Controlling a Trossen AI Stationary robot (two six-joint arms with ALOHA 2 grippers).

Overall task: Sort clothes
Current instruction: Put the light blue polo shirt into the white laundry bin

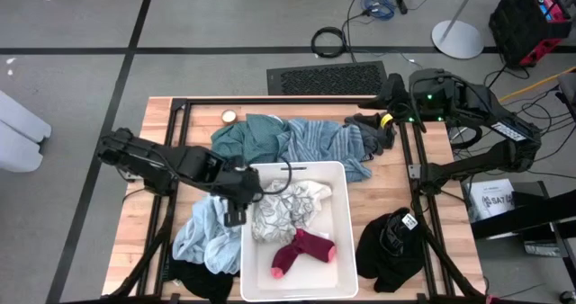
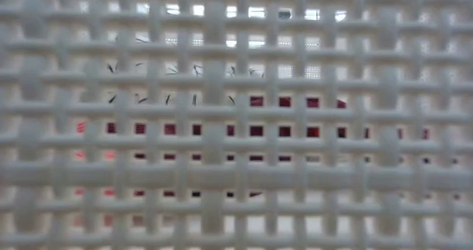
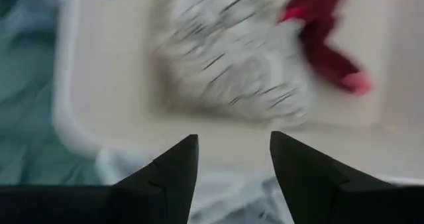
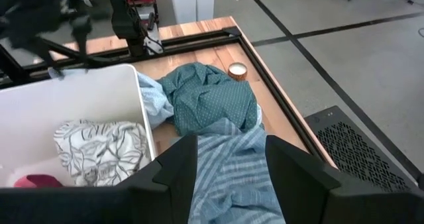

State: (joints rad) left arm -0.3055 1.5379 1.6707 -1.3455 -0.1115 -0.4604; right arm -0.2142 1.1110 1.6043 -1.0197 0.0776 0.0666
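A white bin point(image 1: 340, 183) stands at the table's near middle. In it lie a white patterned garment point(image 1: 286, 207) and a pink-magenta sock point(image 1: 302, 250). My left gripper point(image 1: 236, 210) hangs open over the bin's left rim point(image 3: 73, 128), pointing steeply down with nothing between its fingers point(image 3: 233, 141). A light blue garment point(image 1: 200, 232) and a black one point(image 1: 202, 281) lie left of the bin. Teal point(image 1: 245, 135), blue-white striped point(image 1: 328, 142) and dark grey point(image 1: 367, 124) clothes lie behind it. My right gripper point(image 1: 382, 102) waits open, high above the striped cloth point(image 4: 228, 141).
Another black garment point(image 1: 391, 250) lies right of the bin. A small round tin point(image 1: 229, 116) sits near the far left corner. Black frame rails point(image 1: 171, 142) run along the table's sides. In the low view the bin's lattice wall point(image 2: 236, 132) fills the picture.
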